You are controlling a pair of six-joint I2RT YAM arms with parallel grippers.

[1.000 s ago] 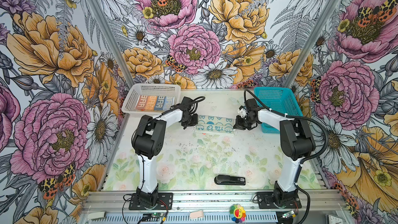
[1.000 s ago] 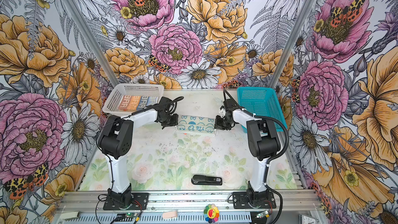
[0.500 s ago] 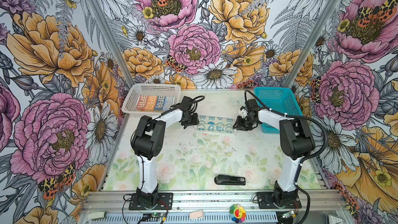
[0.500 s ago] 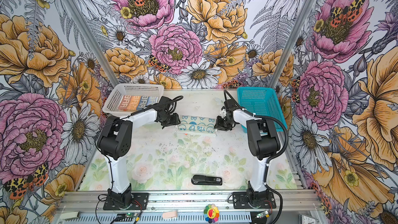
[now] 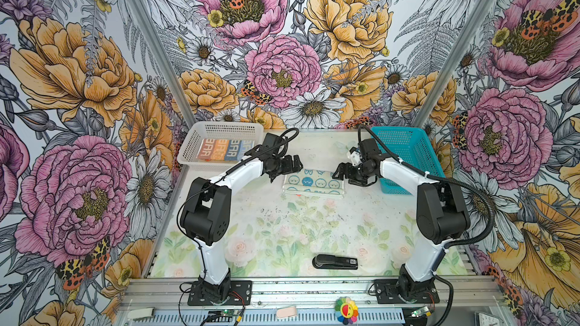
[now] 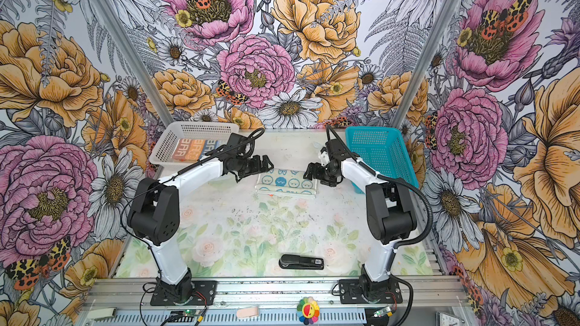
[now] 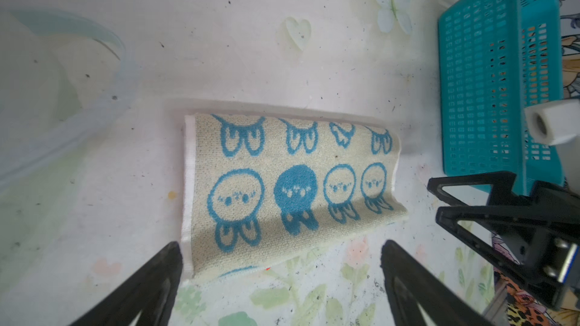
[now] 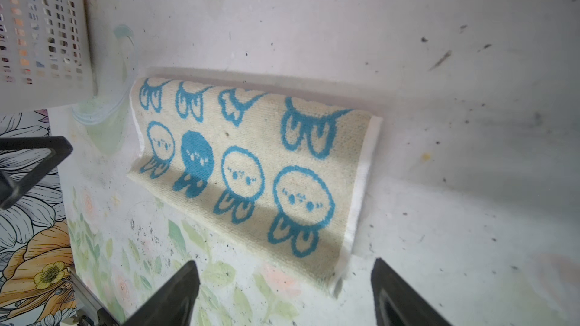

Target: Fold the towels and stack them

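While both arms reach in toward the far middle of the table (image 5: 282,224), a towel (image 5: 314,181) lies flat between them, folded into a long strip. It is cream with blue bunny faces in rows, one face filled in solid blue, as the left wrist view (image 7: 292,183) and the right wrist view (image 8: 251,164) show up close. In both top views a paler lower layer peeps out along its near edge (image 6: 287,181).

From where I stand, the left gripper (image 5: 296,164) hangs just beside the towel's left end, at the far corner. Its jaws are spread wide with no cloth between them; the left wrist view (image 7: 281,246) shows the two black tips on either side of the towel's short edge. The right gripper (image 5: 340,170) hangs at the right end in the same way, jaws wide apart and holding nothing, and its tips frame the other short edge (image 8: 284,263). Whether any tip brushes the cloth I cannot tell.

At the far left sits a white basket (image 5: 226,125) with a striped towel (image 5: 224,150) lying flat inside it, block letters across its orange and blue bands. A teal basket (image 5: 395,128) stands at the far right, just behind the right arm. Near the front edge lies a black stapler (image 5: 335,261), well apart from the towel.
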